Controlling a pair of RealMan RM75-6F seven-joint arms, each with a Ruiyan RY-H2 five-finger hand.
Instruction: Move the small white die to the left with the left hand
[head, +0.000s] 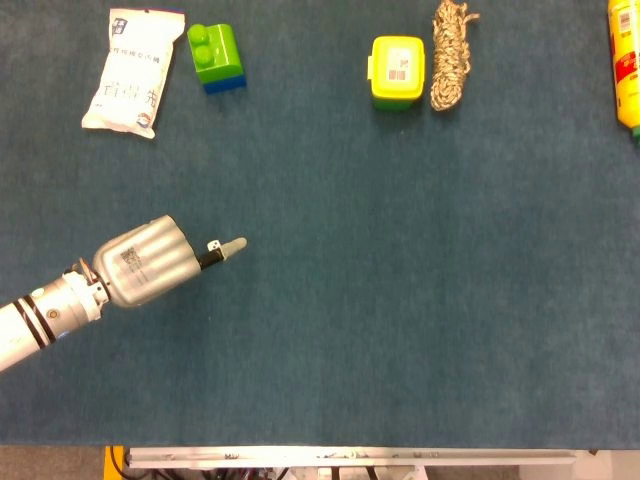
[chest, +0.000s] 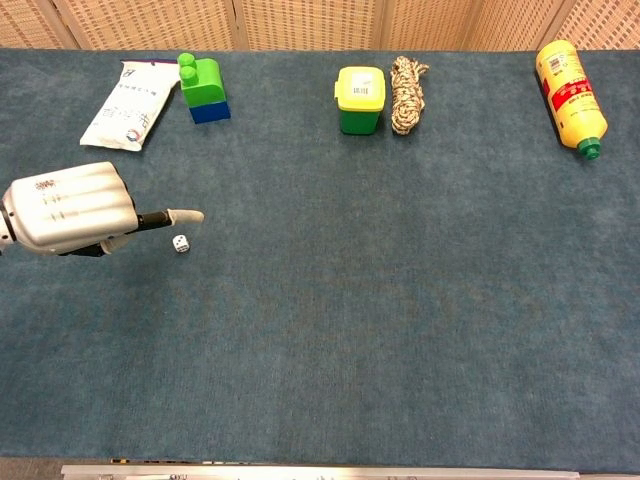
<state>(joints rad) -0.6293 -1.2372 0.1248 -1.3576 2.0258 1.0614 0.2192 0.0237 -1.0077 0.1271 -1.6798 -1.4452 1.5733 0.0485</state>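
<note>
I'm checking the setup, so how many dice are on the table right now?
1. The die sits at the table's left side, just beside the left hand's outstretched finger. Another could be hidden under that hand, but none shows.

From my chest camera, my silver left hand (chest: 70, 208) hangs low over the blue carpeted table (chest: 400, 300), one finger extended just above the small white die (chest: 180, 243).
</note>
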